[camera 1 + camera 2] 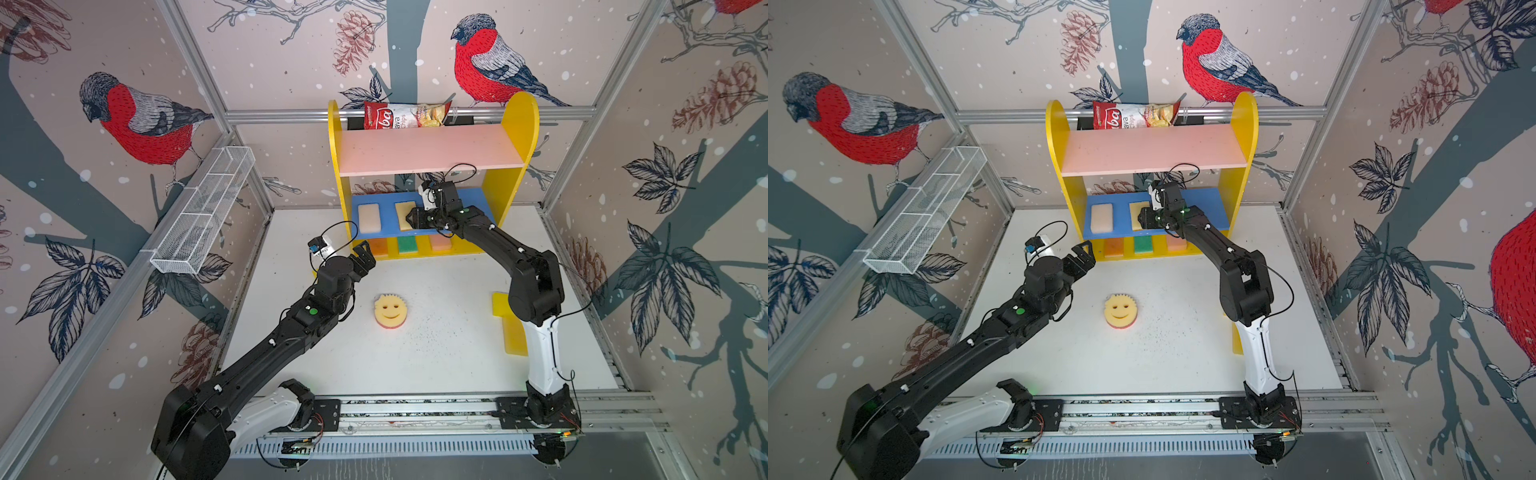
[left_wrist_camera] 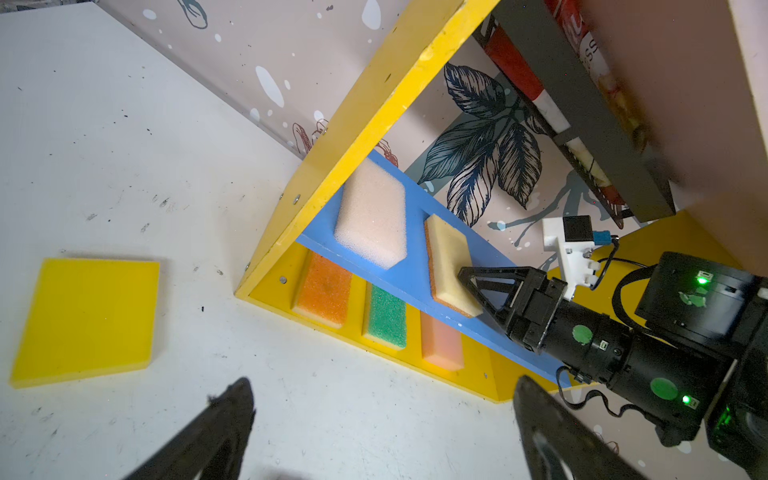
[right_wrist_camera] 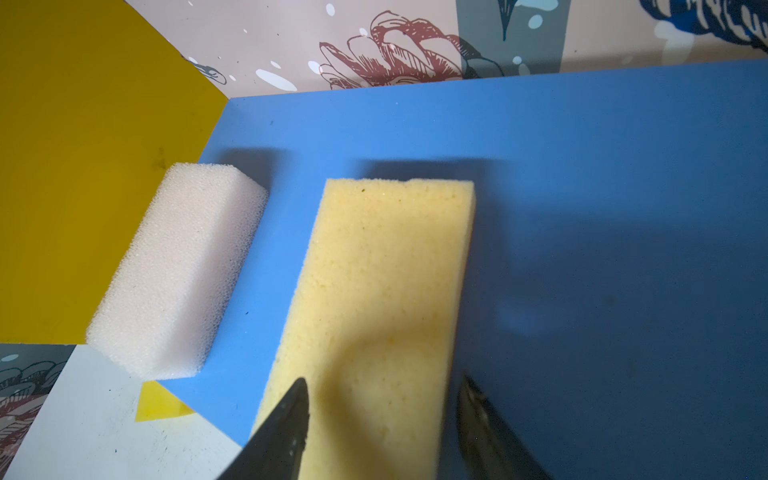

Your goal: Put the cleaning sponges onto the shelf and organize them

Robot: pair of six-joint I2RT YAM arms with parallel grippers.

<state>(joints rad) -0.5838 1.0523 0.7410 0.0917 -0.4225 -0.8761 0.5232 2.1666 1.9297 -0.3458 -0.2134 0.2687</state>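
— Where's the right gripper [image 3: 383, 380]?

— In over the blue middle board [image 3: 602, 208] of the shelf [image 1: 517, 124]. Its jaws are about half apart, astride the near end of the pale yellow sponge [image 3: 386, 270], which lies flat mid-board. Gripping it or merely flanking it, I can't tell. The left gripper [image 2: 384, 384] hangs wide open and empty by the shelf's front left corner.

— How would these handle?

— Light, soft foam, I'd say; there's a dimple between the fingers. Squeeze gently across the short sides. The flat yellow ones look trickier: thin, and low on the worktop [image 1: 436, 365].

— Count them.

— Two on the blue board, counting the cream sponge [image 3: 178, 270] at its left end. Three along the yellow base [image 2: 357, 301]: orange sponge [image 2: 324, 289], green sponge [image 2: 386, 318], salmon sponge [image 2: 441, 343]. On the worktop there's one smiley sponge [image 1: 390, 309] mid-surface and a yellow square pad [image 2: 87, 320] off the shelf's left corner. Near the right edge are what look like two yellow pads [image 1: 514, 338], half hidden by the right arm. Nine, if so.
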